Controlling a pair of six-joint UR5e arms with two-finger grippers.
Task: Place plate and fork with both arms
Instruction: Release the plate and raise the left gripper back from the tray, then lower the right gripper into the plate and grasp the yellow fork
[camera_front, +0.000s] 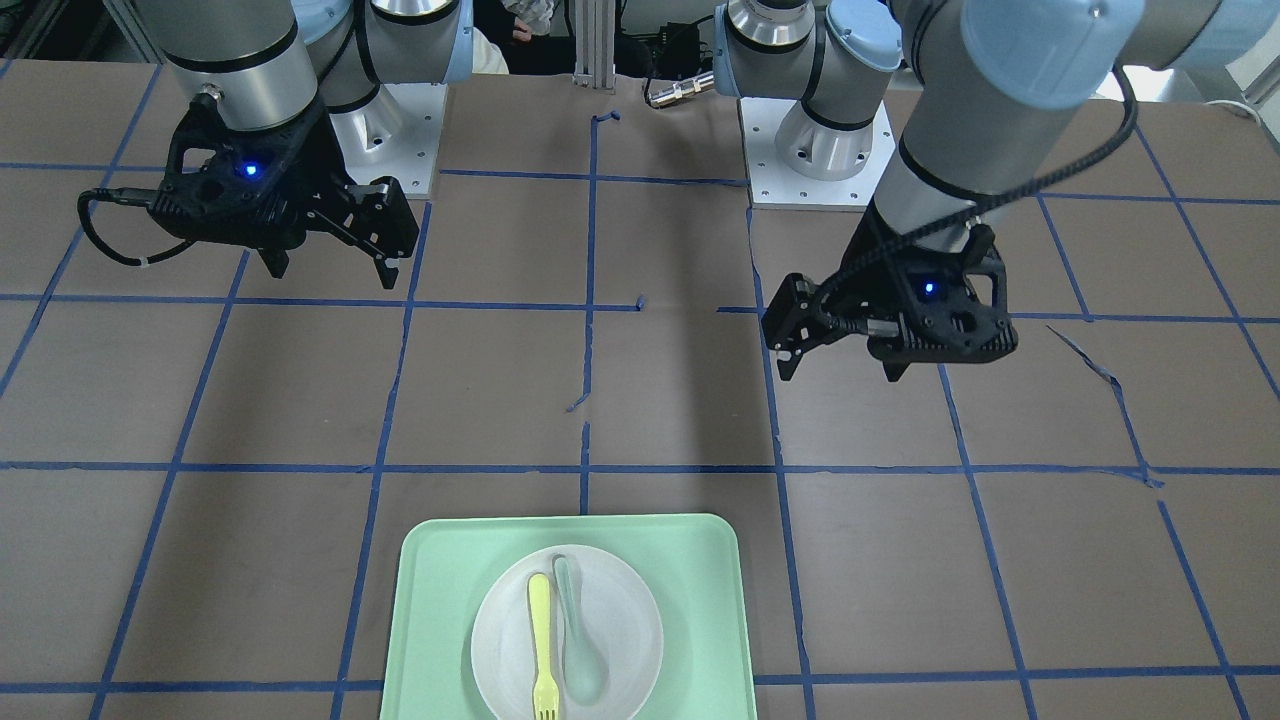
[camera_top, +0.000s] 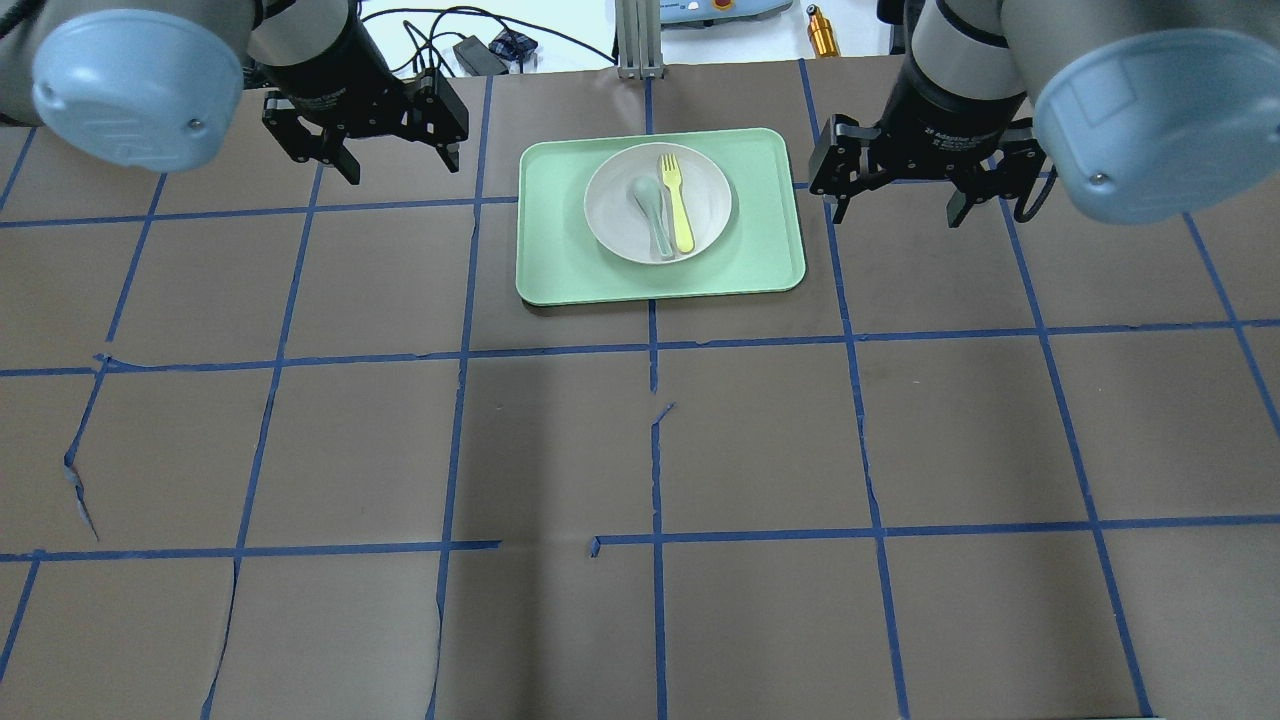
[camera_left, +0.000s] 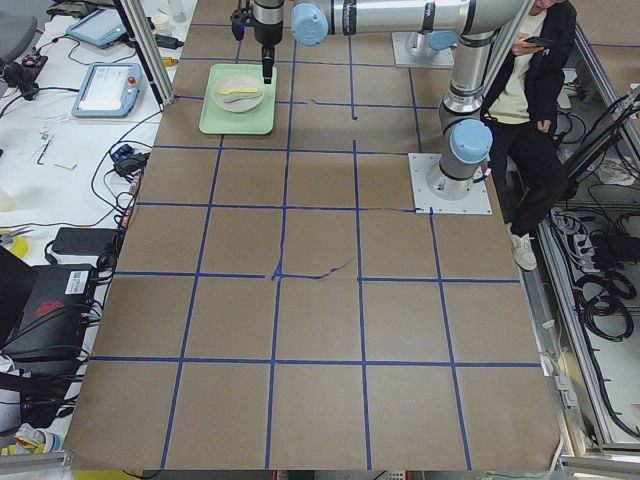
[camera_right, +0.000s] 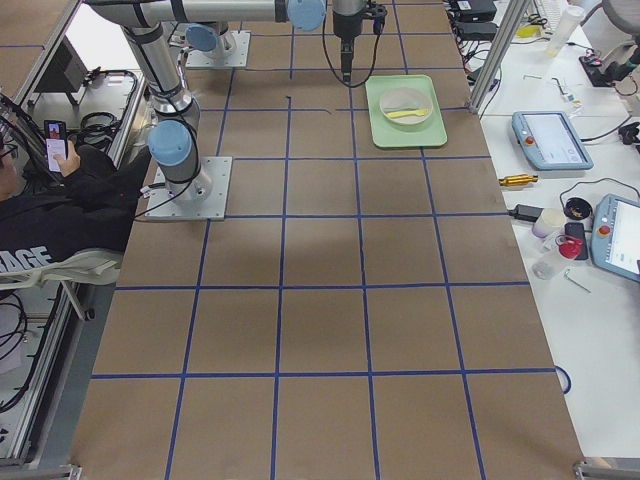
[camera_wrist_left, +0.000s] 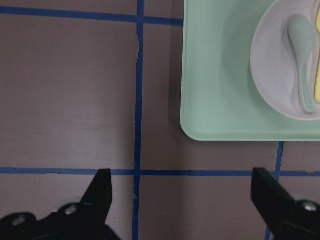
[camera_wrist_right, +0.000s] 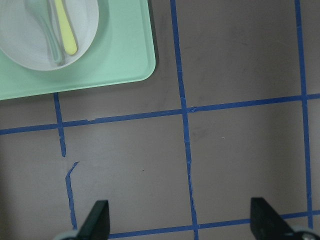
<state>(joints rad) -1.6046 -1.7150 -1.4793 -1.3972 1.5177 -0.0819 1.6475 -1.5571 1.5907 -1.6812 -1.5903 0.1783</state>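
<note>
I find the round, shallow off-white plate (camera_top: 612, 215) resting on the rectangular mint-green tray (camera_top: 560, 255). The slim pale-yellow plastic fork (camera_top: 679, 210) and a grey-green spoon (camera_top: 655, 215) lie side by side in it. The left gripper (camera_top: 400, 165) and right gripper (camera_top: 896, 215) hover either side of the tray, jaws apart and empty. I judge it best that the right takes the fork handle, clear of the spoon, while the left takes the plate rim
</note>
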